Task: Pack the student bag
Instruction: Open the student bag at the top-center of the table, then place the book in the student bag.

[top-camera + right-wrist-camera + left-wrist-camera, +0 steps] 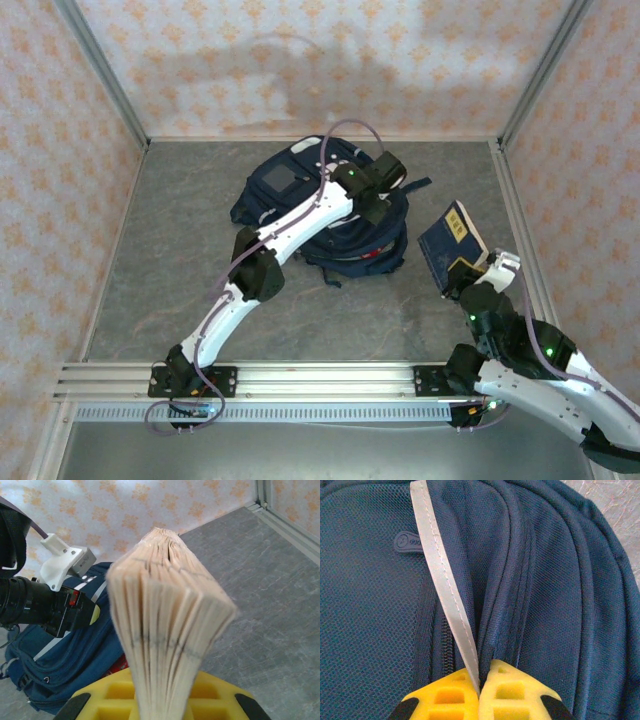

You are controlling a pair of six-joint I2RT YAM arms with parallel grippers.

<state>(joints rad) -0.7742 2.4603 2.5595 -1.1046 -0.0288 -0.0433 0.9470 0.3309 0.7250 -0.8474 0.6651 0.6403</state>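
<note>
The student bag (pixel 290 195), a navy backpack with a grey front patch, lies at the back middle of the table. My left gripper (pixel 378 212) is down on its right side. In the left wrist view the yellow fingers (pixel 480 690) are shut on the bag's white stripe (pixel 440 575), beside a zip and folds of blue fabric (pixel 370 605). My right gripper (pixel 470 275) is shut on a blue-covered book (pixel 452 245), held up to the right of the bag. In the right wrist view its fanned pages (pixel 165 620) rise from the jaws (pixel 162 705), with the bag (pixel 70 655) behind.
Patterned walls with metal frame posts enclose the grey table (pixel 170 280). A metal rail (pixel 320 380) runs along the near edge by the arm bases. The left arm's wrist (pixel 50 605) shows over the bag in the right wrist view.
</note>
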